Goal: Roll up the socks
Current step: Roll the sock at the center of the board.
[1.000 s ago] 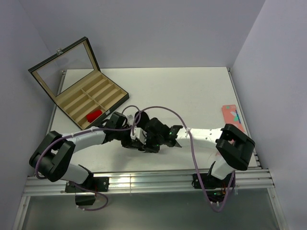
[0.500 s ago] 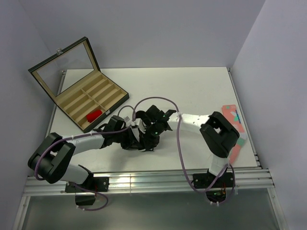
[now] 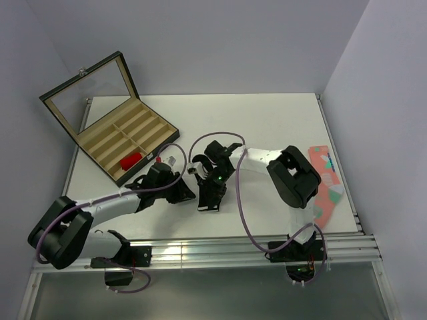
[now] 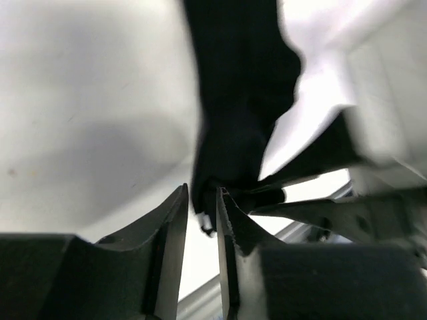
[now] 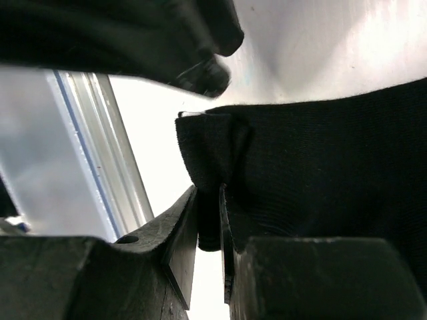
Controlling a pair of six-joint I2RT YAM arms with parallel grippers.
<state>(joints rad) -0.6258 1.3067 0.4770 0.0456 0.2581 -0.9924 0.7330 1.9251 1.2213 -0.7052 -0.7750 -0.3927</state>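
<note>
Setting: A white table (image 3: 267, 127) between pale walls was shown, with an open box (image 3: 107, 137) at its left rear.
Red sock: The red sock (image 3: 131, 160) was seen as a small bundle in a near compartment of the box. It was judged to be already rolled and stowed.
Black sock: The black sock (image 5: 320, 153) was found near the front middle of the table, between the two grippers and largely hidden from above.
Right gripper: The right gripper (image 5: 209, 220) was seen almost closed, with a folded edge of the black sock pinched between its jaws.
Left gripper: The left gripper (image 4: 201, 220) was seen narrowly parted, with the sock's end at its tips. Whether the sock was gripped could not be told.
Pink sock: The pink sock (image 3: 325, 183) was seen at the right edge, well apart.
Progress: About half was judged done. The black sock's roll was judged unfinished, and its stowing not yet done.
</note>
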